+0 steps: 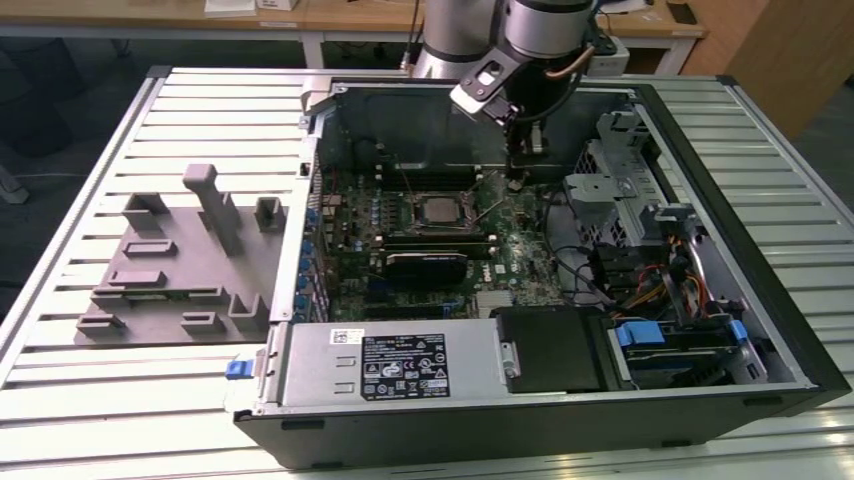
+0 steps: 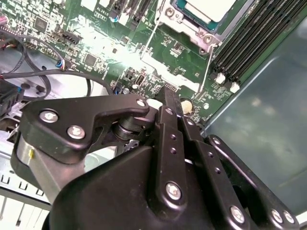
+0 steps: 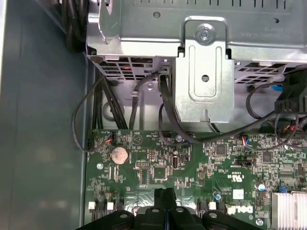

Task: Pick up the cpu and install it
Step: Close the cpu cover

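Note:
The cpu (image 1: 438, 210) lies flat in the motherboard socket inside the open computer case; its silvery top plate shows in the exterior view. In the second wrist view the cpu (image 2: 211, 7) sits within the metal socket frame, and thin lever rods (image 2: 207, 67) stand beside it. My gripper (image 1: 517, 180) hangs over the motherboard, to the exterior view's right of the socket and apart from the cpu. In both wrist views the black fingers are pressed together with nothing between them: gripper (image 2: 167, 95), gripper (image 3: 165, 195).
A grey plastic fixture tray (image 1: 174, 260) lies on the slatted table at the exterior view's left of the case. A black heatsink block (image 1: 427, 265) sits below the socket. Memory slots (image 2: 254, 38), a coin battery (image 3: 119, 154), cables (image 3: 168, 115) and a metal drive cage (image 3: 205, 72) surround the gripper.

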`<state>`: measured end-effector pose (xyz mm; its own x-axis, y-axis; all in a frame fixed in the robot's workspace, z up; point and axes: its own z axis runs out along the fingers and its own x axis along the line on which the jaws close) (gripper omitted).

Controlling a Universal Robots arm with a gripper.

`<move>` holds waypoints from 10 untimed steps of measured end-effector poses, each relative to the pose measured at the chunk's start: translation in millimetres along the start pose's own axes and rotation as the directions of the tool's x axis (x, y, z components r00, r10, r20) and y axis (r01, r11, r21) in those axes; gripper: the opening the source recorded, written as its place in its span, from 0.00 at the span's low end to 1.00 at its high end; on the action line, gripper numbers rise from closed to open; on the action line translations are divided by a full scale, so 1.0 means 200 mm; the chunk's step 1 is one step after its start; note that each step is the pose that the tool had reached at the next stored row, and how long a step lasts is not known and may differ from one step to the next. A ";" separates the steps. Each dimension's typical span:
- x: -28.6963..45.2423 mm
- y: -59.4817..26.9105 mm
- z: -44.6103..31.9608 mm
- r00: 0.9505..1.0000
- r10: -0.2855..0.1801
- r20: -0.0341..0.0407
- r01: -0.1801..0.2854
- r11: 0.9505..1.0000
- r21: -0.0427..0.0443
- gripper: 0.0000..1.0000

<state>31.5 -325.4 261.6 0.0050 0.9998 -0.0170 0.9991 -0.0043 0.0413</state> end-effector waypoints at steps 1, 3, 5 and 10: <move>0.000 0.002 0.005 1.000 0.000 0.000 0.000 1.000 0.000 0.11; 0.000 0.005 0.017 1.000 0.000 0.000 0.000 1.000 0.000 0.11; 0.000 0.007 0.028 1.000 0.000 0.000 0.000 1.000 0.000 0.11; 0.001 0.008 0.063 1.000 0.000 0.000 0.000 1.000 0.000 0.11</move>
<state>33.6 -325.4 249.1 0.0050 0.9998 -0.0170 0.9991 -0.0043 0.0413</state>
